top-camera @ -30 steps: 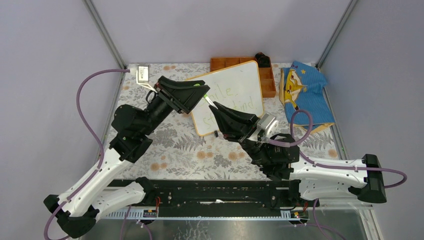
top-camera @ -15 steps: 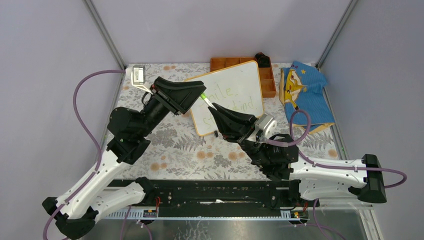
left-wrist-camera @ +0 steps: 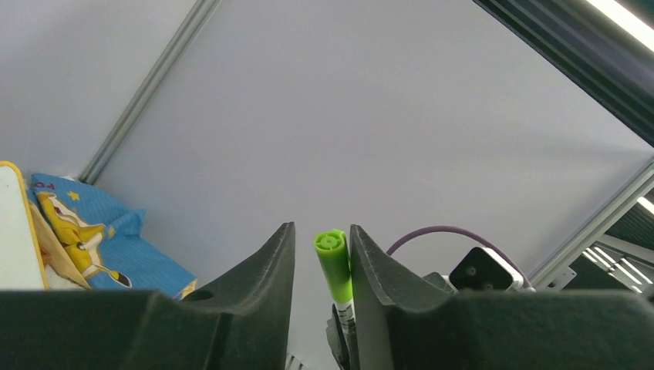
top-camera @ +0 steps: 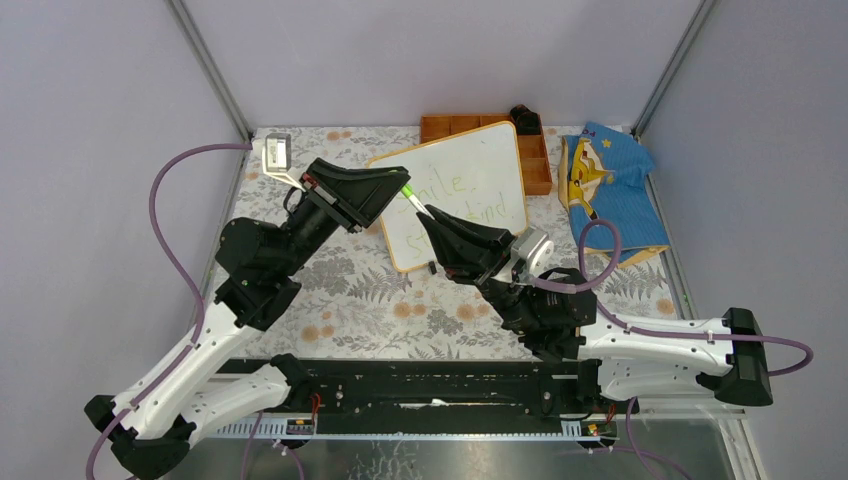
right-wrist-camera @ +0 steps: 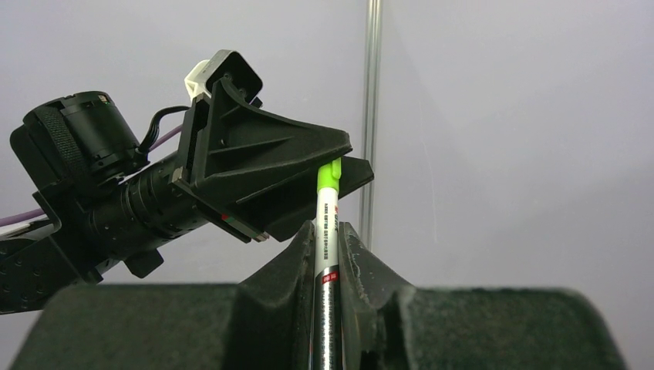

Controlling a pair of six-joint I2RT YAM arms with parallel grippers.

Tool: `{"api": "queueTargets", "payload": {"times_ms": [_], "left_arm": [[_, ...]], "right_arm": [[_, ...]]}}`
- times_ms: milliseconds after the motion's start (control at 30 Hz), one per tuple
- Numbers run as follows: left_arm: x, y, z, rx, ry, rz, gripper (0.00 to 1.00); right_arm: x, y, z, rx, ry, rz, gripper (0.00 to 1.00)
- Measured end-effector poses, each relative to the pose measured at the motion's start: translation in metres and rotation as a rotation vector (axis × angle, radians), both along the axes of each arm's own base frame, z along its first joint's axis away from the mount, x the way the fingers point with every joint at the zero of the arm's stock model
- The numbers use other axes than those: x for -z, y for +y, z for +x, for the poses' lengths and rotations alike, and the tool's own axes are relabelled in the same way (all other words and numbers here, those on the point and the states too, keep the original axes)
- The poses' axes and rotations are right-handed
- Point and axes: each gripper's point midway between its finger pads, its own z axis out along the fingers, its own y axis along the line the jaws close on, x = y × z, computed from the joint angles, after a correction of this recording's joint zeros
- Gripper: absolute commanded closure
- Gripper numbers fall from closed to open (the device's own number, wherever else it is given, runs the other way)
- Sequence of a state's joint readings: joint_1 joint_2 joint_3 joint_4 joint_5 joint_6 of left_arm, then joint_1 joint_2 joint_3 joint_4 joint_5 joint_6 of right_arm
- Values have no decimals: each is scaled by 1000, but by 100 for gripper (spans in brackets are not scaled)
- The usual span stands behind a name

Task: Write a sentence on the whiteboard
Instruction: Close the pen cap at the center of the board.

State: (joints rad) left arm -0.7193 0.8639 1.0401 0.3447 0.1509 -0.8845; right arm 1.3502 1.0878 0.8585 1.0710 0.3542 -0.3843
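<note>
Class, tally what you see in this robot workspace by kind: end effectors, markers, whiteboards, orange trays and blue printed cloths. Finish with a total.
End effectors: 2 (left end effector, right end effector)
Marker: 1
Whiteboard: 1
Orange tray: 1
Blue printed cloth: 1
Total: 6

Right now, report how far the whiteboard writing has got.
Done: the sentence sits on the whiteboard in two lines, partly hidden by the arms. In hand: the right gripper clamps the marker, and the left gripper has its jaws either side of the green cap, not gripping. Left: probably only stowing the marker.
</note>
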Motion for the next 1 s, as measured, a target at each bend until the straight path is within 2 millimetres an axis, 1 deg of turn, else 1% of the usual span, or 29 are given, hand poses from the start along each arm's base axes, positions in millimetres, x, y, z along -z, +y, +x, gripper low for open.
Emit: {"api": "queueTargets", "payload": {"times_ms": [33,133,167,333,500,767,1000], "left_arm": [[1,-1,0,4,5,-2,73],[3,-2,-1,23,17,-19,98],[1,-2,-2,33,20,-33,100],[4,-4,-3,63,40,-58,100],[5,-5,-1,72,52,-84,100],[16,-3,7,64,93,-140,100],[19,-1,11,46,107,-175,100]], "right_arm": [[0,0,0,1,0,2,100],[2,1,3,12,9,1,100],[5,2,4,17,13,-4,100],[10,5,8,34,22,-10,100],[10,4,11,54,25,-1,100],[17,8,17,95,39,2,100],[19,12,21,114,35,10,100]]}}
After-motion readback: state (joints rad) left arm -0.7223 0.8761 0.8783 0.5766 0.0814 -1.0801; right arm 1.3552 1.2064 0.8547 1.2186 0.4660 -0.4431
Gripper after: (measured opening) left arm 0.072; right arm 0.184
